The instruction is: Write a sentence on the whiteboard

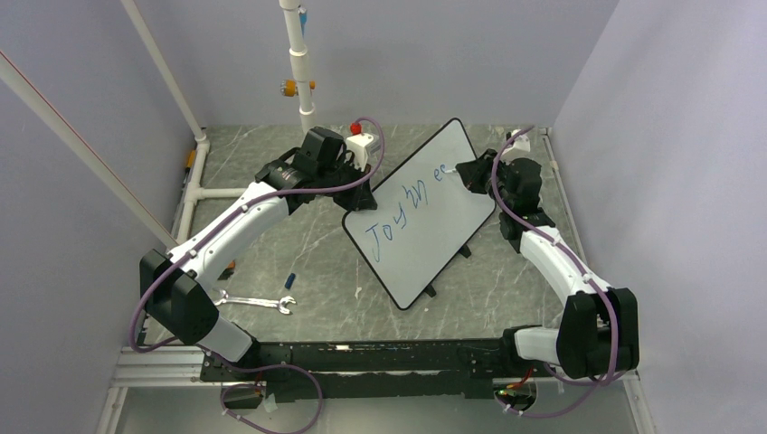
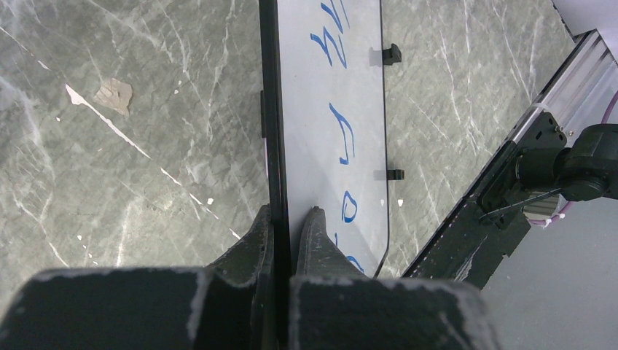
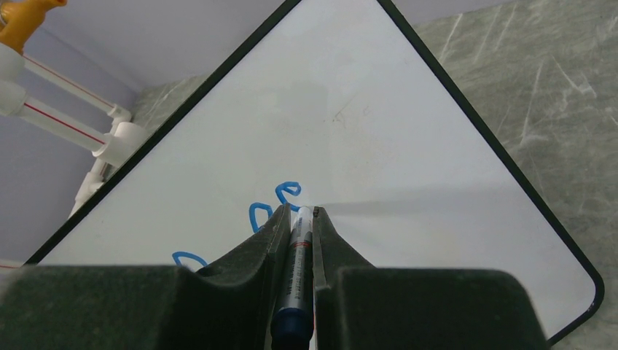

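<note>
The whiteboard (image 1: 434, 226) lies slantwise in the middle of the table. My left gripper (image 1: 358, 196) is shut on its left rim, one finger (image 2: 256, 235) behind the board and the other (image 2: 318, 235) on its white face (image 2: 331, 87). The sentence (image 1: 402, 210) so reads "Joy in ee" in blue. My right gripper (image 1: 463, 174) is shut on a blue-capped marker (image 3: 299, 255). The marker's tip touches the board (image 3: 379, 131) just beside the last blue letter (image 3: 288, 192).
A wrench (image 1: 259, 301) and a small blue cap (image 1: 289, 278) lie on the grey marble table at the left front. White pipes (image 1: 302, 63) stand at the back. A black rail (image 1: 362, 357) runs along the near edge. The board's black feet (image 2: 392, 52) stick out.
</note>
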You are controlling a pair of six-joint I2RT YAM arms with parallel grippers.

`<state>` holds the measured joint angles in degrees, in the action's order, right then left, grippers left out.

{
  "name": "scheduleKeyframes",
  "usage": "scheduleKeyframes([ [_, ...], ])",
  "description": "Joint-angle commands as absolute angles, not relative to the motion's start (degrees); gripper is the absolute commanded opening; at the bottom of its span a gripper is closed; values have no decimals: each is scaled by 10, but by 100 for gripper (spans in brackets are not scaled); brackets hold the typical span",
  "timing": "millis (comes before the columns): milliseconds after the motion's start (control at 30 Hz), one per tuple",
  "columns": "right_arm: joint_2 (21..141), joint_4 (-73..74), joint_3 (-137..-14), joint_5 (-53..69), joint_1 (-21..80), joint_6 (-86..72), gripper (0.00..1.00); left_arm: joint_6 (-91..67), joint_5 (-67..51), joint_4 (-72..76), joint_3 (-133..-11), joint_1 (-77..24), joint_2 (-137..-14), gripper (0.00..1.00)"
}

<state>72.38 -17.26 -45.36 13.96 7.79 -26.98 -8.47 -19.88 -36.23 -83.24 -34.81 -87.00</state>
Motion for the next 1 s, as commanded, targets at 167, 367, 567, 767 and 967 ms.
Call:
scheduleKeyframes([
  [167,747,-148,-508,129,81,-262,0,61,-72,-389,-815,-349,-889,0],
  [367,758,-150,-524,136,81,-266,0,63,-73,-388,-813,-349,-887,0],
  [567,759,-158,-516,150,80,-274,0,62,-74,-388,-813,-349,-887,0],
  [767,752,-165,-492,156,82,-275,0,62,-74,-388,-813,-350,-886,0],
  [967,745,-151,-477,132,81,-271,0,62,-75,-388,-813,-349,-886,0],
])
